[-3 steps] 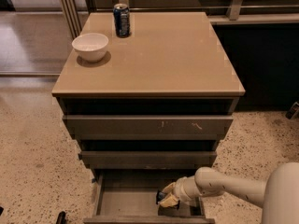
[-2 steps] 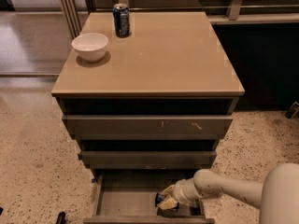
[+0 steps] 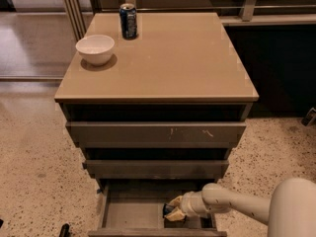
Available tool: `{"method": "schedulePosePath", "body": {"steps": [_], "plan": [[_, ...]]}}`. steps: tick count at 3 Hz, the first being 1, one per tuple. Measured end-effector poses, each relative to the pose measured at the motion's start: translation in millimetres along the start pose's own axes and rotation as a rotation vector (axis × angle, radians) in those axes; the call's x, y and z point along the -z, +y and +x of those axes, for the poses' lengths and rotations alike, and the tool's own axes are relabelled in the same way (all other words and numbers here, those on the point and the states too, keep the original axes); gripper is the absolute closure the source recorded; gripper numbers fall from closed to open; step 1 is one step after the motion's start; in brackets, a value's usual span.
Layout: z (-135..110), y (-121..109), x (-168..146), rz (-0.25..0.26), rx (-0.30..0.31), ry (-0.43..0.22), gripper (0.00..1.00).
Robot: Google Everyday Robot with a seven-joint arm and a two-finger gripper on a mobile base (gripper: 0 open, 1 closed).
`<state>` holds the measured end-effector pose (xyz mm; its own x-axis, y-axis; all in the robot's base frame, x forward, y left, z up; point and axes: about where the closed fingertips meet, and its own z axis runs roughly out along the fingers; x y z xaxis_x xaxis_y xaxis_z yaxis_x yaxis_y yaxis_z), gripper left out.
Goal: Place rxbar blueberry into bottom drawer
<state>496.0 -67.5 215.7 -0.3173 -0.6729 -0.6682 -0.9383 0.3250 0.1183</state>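
Note:
The bottom drawer (image 3: 133, 214) is pulled out at the foot of the cabinet, showing its smooth grey floor. My gripper (image 3: 172, 209) reaches in from the right and sits low inside the drawer's right half. Its two yellowish fingertips (image 3: 176, 200) are closed on a small dark bar, the rxbar blueberry (image 3: 167, 211), held just above the drawer floor. Most of the bar is hidden by the fingers.
A white bowl (image 3: 95, 48) and a tall blue drink can (image 3: 128, 20) stand at the back left of the cabinet top (image 3: 168, 58). The two upper drawers (image 3: 155, 132) are closed or nearly so. My arm (image 3: 237, 205) crosses the drawer's right side. The floor is speckled terrazzo.
My gripper with the bar has shifted slightly left and a little deeper into the bottom drawer. Nothing else has moved.

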Motion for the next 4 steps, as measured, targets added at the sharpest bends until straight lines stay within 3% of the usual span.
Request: {"method": "schedulePosePath", "body": {"steps": [2, 3, 4], "plan": [[2, -33, -36, 0.036, 0.092, -0.035, 1.00], [1, -49, -54, 0.022, 0.108, -0.038, 1.00], [1, -68, -94, -0.017, 0.125, -0.018, 1.00]]}}
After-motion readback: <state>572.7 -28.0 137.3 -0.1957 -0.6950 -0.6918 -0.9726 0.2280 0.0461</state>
